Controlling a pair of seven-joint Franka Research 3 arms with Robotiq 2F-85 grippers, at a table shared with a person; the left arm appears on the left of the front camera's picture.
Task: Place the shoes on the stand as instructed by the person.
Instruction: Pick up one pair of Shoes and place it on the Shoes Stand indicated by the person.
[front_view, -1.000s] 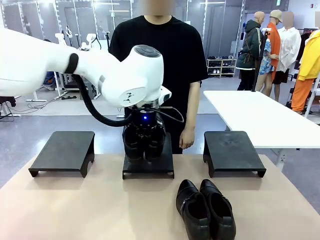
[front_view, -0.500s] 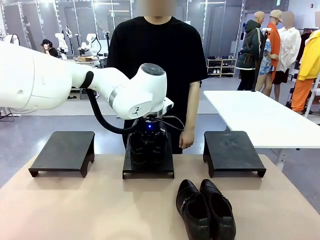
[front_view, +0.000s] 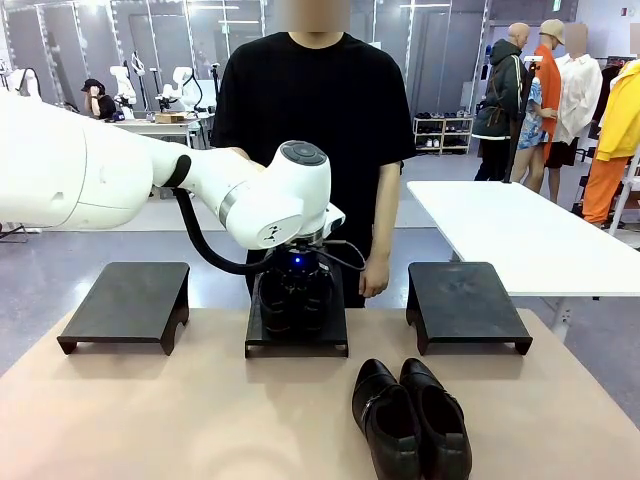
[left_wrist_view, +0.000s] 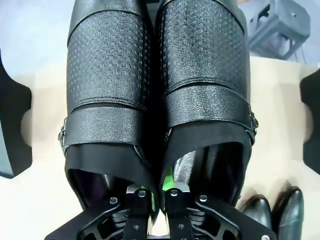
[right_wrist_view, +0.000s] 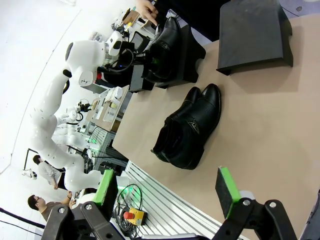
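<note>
Left gripper (front_view: 295, 282), seen from the front, hung below the white arm that reached in over the middle stand (front_view: 297, 338), its jaws pressed together on the held pair (front_view: 290, 303) of black shoes. That pair sat low on the middle stand; whether the soles fully rested on it could not be told. The left stand (front_view: 125, 298) and right stand (front_view: 466, 300) were bare. A second pair (front_view: 410, 422) lay on the table (front_view: 180, 420) near the robot's edge, right of centre, toes pointing away. The person (front_view: 312, 110) stood behind the middle stand, one hand (front_view: 373, 279) hanging at the table's far edge.

From the left wrist, the fingers pinched the two shoes' inner walls together at the heel openings, a sliver of green pad showing between them. The textured toes pointed away, side by side and touching.

From the right wrist, the right gripper (right_wrist_view: 165, 192) hovered well apart from the second pair, its green pads spread wide and holding nothing. Farther off, the held pair stood on the middle stand under the left arm.
</note>
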